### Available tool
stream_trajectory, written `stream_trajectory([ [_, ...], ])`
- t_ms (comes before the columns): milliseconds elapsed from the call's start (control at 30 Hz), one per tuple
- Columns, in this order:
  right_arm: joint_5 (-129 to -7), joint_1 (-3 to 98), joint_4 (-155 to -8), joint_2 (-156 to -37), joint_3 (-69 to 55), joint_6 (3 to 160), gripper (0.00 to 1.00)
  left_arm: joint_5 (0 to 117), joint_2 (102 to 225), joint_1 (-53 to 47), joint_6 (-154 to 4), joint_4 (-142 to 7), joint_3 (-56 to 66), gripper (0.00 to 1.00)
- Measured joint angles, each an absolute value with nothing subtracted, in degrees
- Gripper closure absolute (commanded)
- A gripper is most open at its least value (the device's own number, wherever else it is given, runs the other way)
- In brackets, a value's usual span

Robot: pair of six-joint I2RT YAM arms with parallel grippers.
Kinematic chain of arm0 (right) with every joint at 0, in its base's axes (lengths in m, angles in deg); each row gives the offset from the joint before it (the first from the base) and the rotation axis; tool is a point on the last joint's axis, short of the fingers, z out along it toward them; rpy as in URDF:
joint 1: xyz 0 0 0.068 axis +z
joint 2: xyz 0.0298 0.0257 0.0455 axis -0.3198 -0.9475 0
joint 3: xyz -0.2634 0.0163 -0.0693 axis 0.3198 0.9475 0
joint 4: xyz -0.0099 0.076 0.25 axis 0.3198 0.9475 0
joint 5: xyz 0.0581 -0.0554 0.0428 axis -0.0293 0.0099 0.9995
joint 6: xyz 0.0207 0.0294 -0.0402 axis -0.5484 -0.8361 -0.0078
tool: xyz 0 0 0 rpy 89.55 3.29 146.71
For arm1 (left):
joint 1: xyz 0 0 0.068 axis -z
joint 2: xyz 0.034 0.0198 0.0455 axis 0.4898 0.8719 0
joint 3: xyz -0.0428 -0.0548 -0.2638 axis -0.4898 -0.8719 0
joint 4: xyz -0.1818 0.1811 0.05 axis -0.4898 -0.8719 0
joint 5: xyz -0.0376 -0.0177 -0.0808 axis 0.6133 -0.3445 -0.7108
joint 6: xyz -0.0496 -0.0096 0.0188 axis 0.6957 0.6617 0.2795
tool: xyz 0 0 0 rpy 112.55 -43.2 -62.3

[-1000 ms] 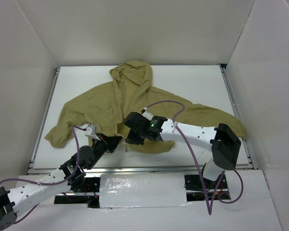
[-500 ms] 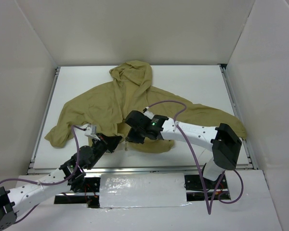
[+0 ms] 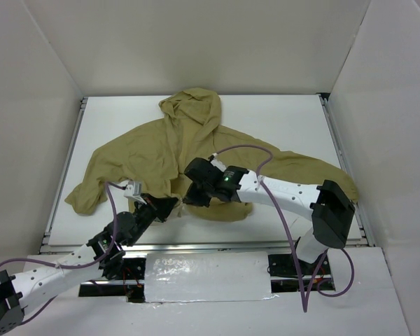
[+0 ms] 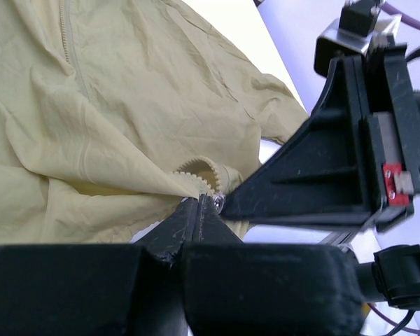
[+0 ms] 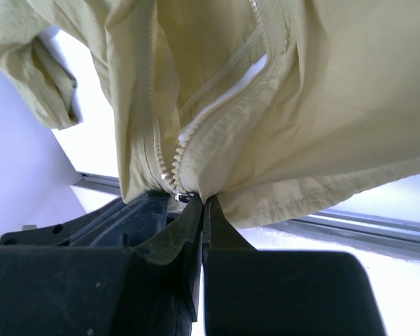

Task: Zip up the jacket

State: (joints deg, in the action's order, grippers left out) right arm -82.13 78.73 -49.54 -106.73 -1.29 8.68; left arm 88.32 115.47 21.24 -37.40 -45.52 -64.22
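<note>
Although the left fingers and right fingers each pinch the jacket hem at the zipper base, the teeth above gape unjoined; closure judged barely begun.

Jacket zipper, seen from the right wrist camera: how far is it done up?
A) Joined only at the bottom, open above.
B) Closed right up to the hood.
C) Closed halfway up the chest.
A: the zipper of the jacket has its two rows of teeth meeting only at the right arm's shut fingers, and they part just above them.
</note>
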Motion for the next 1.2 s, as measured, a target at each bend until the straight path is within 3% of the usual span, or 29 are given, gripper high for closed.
stream_trajectory([
  [667, -76.25, 74.9, -57.46, -102.27, 6.1, 16.39, 1.0, 84.19, 120.48, 21.24, -40.18, -44.72, -64.2, 1.0],
  [1200, -64.31, 72.39, -66.98, -100.94, 13.7, 26.4, 1.0, 76.61, 119.97, 21.24, -44.0, -40.5, -64.22, 1.0],
])
